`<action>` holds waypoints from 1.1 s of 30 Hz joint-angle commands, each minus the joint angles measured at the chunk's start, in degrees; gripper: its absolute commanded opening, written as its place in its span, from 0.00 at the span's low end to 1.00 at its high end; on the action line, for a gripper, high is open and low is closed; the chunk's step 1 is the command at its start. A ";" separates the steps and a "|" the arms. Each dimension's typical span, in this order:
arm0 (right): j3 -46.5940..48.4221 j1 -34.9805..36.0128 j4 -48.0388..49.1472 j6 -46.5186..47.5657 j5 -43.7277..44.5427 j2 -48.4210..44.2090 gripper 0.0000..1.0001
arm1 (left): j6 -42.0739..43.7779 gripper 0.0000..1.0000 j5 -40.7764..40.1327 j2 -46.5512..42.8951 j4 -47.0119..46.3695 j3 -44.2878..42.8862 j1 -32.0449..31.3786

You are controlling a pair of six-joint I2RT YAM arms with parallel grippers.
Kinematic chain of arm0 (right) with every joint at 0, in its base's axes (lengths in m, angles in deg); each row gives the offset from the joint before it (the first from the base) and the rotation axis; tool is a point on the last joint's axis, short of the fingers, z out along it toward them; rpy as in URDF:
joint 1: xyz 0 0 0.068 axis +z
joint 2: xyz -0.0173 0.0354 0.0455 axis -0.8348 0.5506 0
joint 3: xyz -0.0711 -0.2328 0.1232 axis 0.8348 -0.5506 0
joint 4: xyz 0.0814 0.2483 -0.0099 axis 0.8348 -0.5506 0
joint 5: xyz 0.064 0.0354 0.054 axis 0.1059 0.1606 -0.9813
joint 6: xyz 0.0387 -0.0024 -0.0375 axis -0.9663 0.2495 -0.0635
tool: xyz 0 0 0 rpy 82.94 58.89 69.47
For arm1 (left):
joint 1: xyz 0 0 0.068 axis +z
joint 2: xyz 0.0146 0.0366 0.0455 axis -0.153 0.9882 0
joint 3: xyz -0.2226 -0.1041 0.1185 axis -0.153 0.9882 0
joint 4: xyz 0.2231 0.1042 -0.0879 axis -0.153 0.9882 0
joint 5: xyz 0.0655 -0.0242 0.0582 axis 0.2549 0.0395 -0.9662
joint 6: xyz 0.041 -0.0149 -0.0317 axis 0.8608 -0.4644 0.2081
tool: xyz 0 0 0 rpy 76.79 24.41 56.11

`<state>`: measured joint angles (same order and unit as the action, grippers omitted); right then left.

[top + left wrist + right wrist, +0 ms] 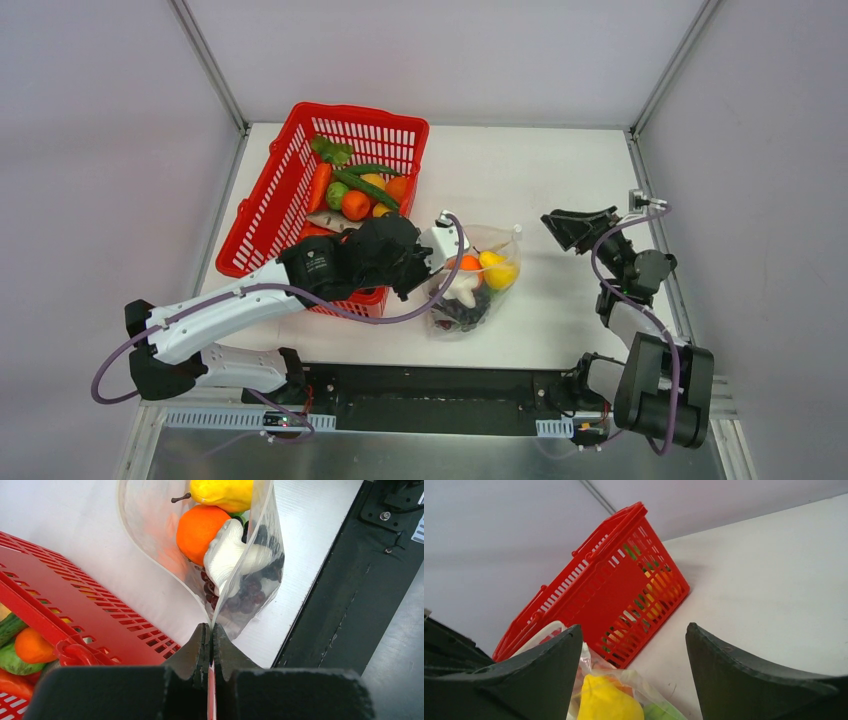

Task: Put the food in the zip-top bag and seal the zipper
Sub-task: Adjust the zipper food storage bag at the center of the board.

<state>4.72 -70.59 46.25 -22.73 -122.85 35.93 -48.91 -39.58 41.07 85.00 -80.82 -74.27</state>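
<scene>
The clear zip-top bag [470, 285] lies on the table right of the basket. It holds a yellow pear [225, 492], an orange ball [197, 527], white garlic [227, 555] and dark purple grapes [250, 587]. My left gripper [211, 630] is shut on the bag's edge, where the thick clear zipper strip [165, 580] runs into the jaws. The bag's two sides stand apart above the grip. My right gripper [634, 630] is open and empty, a little to the right of the bag [644, 685], with the pear [606, 700] below it.
The red mesh basket [262, 210] stands at the back left with several more toy vegetables inside, close to my left arm. It also shows in the right wrist view [614, 595]. The black base rail [350, 580] runs along the table's near edge.
</scene>
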 commanded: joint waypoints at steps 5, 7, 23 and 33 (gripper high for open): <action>-1.93 3.60 25.50 -1.22 -10.75 3.82 0.74 | 3.92 0.00 5.00 -1.47 -1.46 -1.45 2.75; -2.40 5.62 25.53 1.36 -11.22 3.99 0.72 | 4.56 0.00 7.30 -2.15 -1.19 -1.39 3.86; -3.37 12.05 25.54 8.64 -16.41 6.38 0.53 | 8.89 0.00 18.65 -2.65 -0.14 -0.76 10.00; -2.40 12.15 25.37 9.29 -14.94 4.66 0.23 | 9.62 0.00 21.34 -2.38 0.34 -0.86 11.07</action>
<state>1.20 -58.70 58.58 -15.36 -137.59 42.22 -40.56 -21.16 39.57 86.03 -80.60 -63.80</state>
